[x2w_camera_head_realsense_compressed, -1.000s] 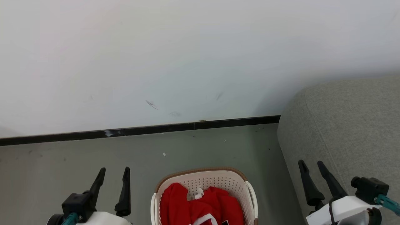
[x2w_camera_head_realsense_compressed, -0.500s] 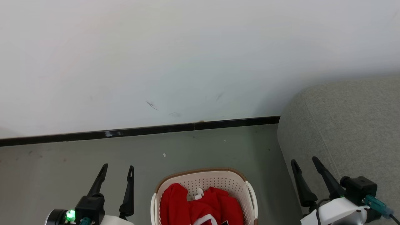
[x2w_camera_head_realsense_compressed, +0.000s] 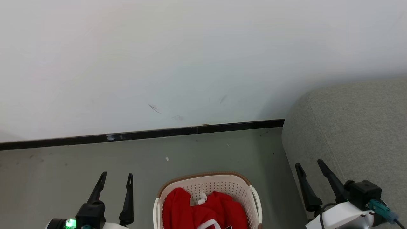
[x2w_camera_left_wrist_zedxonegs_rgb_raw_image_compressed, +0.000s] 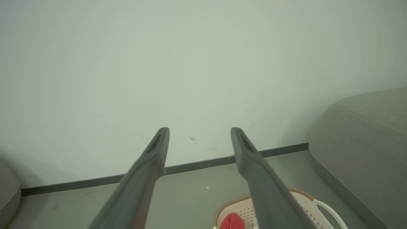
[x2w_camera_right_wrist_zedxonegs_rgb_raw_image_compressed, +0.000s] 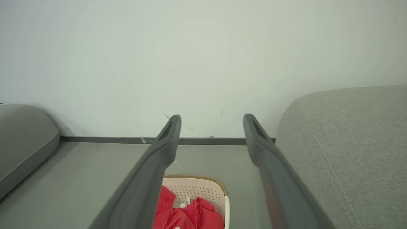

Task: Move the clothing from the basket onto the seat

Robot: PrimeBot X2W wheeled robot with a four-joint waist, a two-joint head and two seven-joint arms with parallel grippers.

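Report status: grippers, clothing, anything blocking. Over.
Left gripper open, empty, left of basket. Right gripper open, empty, by seat edge. Clothing heaped in basket, not yet gripped. No obstruction seen between basket and seat.

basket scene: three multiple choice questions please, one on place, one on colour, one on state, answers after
1. Relative to the seat, the basket stands: A on top of it; B on the floor, to its left; C on the floor, to its right.
2. The clothing in the basket is: A blue; B green; C red.
3. The left gripper is: A open, empty; B shut on the clothing; C shut on the basket.
Answers: B, the head view shows it on the floor left of the seat; C, red fabric lies inside; A, its fingers stand apart with nothing between.
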